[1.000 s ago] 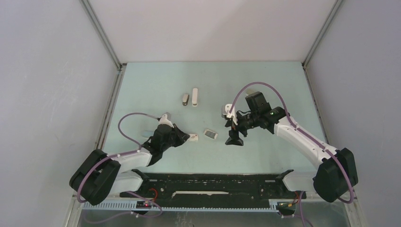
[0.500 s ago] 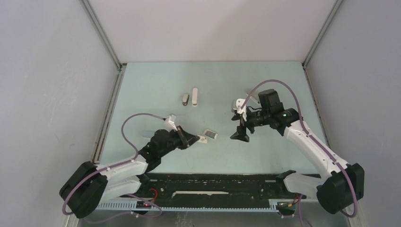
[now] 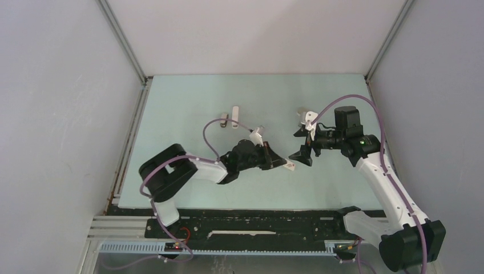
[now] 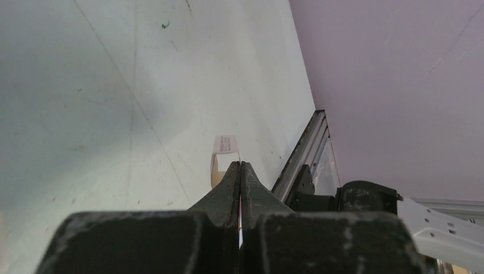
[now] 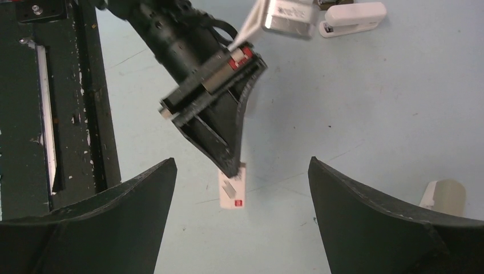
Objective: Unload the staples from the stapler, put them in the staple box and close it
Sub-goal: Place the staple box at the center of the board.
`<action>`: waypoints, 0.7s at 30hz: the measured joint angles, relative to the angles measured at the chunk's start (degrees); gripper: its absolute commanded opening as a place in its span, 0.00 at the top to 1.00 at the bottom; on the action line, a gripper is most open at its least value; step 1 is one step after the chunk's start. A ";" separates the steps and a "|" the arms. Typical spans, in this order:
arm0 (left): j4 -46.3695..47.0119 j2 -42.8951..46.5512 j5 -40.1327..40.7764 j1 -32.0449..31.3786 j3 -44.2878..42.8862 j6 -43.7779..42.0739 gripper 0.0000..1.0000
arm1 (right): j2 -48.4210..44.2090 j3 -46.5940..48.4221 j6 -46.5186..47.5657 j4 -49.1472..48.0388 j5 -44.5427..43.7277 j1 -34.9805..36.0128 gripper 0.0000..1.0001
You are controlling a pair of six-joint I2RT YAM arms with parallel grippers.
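Stapler [image 3: 224, 120] is lying just beside the slim white stapler [image 3: 234, 112], untouched. Left gripper [image 3: 284, 164] is sitting well right of the slim white stapler with jaws pressed together, seemingly pinching a small white printed box [image 5: 232, 193]. Right gripper [image 3: 299, 142] is hanging farther right, jaws gaping, holding nothing.

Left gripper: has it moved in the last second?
Yes. The left gripper has swung right, from left of the white stapler to right of it.
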State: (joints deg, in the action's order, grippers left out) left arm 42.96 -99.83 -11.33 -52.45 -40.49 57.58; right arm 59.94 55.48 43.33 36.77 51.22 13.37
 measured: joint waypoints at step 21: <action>-17.73 1.09 6.51 -1.33 -4.42 -3.54 0.62 | 1.25 0.00 0.37 1.36 -0.31 -0.59 0.05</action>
State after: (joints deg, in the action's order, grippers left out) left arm 25.23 -98.74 -4.82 -53.78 -44.91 54.04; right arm 61.19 55.48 43.70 38.13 50.92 12.78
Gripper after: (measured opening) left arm 0.355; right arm 0.952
